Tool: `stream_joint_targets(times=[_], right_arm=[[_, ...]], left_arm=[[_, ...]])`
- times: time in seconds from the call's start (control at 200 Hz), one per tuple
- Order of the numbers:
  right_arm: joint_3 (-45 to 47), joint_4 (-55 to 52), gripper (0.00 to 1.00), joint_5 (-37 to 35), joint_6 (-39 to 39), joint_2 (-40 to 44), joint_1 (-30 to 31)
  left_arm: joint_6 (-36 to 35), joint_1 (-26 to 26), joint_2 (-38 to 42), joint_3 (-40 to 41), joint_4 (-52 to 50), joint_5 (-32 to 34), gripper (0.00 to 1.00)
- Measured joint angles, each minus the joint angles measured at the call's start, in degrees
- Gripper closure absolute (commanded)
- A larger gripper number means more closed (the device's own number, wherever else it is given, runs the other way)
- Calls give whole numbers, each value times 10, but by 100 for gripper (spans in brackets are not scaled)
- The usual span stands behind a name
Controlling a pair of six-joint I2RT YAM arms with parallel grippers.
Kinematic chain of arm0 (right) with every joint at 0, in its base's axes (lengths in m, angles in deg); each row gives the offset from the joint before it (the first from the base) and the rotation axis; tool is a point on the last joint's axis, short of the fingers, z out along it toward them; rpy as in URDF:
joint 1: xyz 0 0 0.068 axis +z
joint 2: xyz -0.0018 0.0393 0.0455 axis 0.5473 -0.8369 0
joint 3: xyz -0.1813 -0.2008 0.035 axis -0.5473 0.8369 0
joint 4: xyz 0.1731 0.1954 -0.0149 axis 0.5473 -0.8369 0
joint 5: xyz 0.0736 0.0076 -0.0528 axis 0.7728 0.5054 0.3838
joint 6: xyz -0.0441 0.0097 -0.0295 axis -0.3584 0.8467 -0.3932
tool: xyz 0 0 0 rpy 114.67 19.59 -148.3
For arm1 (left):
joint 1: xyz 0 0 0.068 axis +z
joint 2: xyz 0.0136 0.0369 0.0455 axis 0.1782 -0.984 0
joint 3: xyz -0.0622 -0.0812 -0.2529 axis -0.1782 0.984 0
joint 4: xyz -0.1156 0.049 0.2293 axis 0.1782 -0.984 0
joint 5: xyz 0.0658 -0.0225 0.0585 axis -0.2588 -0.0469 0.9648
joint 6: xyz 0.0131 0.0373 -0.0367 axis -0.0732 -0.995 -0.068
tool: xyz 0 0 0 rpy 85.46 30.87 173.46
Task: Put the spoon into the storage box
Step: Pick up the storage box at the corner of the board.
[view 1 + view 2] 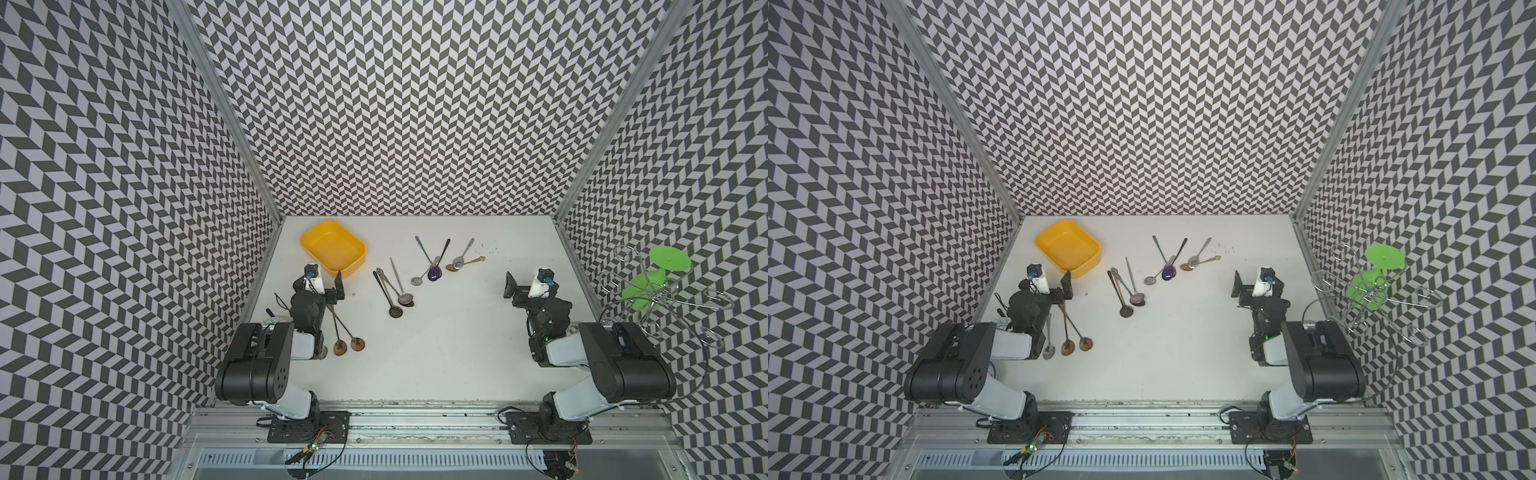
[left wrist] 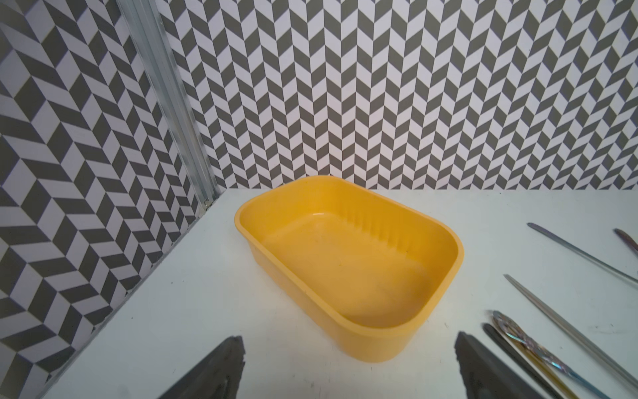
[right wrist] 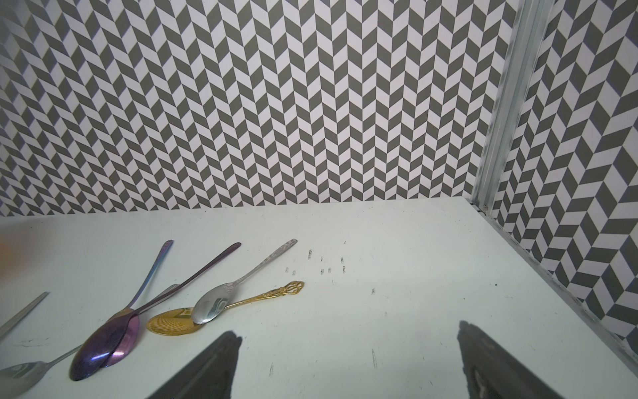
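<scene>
White tabletop [image 1: 436, 365] inside chevron walls [image 1: 395, 104]: nearest, at eight o'clock, two bronze spoons [image 1: 357, 344] lie beside the left arm [image 1: 257, 365]. Left gripper [image 2: 348, 343] and right gripper [image 3: 348, 331] both stand with jaws wide apart, empty. Farther off, more spoons [image 1: 395, 311] lie scattered from centre to one o'clock, and the yellow storage box [image 1: 332, 245] sits empty at eleven.

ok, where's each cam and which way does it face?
Top views: high over the robot, looking down at the table; left arm, right arm show.
Left wrist: on that arm, facing the yellow box; open left claw shows.
Right wrist: likewise, facing the gold spoon; open right claw shows.
Shared: top and left wrist both see the yellow box.
</scene>
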Motion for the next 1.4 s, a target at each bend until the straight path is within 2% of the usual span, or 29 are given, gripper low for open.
stream_joint_targets(times=[0.115,0.28,0.476,0.651,0.766,0.961,1.397], right_arm=[[-1,-34,0,-1,0,47,3],[-28,-141,0,-9,6,124,12],[-42,-242,0,-12,16,197,17],[-50,-333,0,-10,30,255,25],[-50,-385,0,-10,32,316,41],[-43,-412,0,-22,28,395,80],[-30,-457,0,-58,40,421,91]], left_arm=[[1,0,36,-47,-66,12,1],[23,0,88,-116,-188,32,1],[84,0,100,-215,-352,56,1],[132,0,96,-254,-467,66,1],[156,0,62,-303,-533,68,1],[176,7,-16,-378,-603,66,1],[205,22,-138,-464,-678,66,2]])
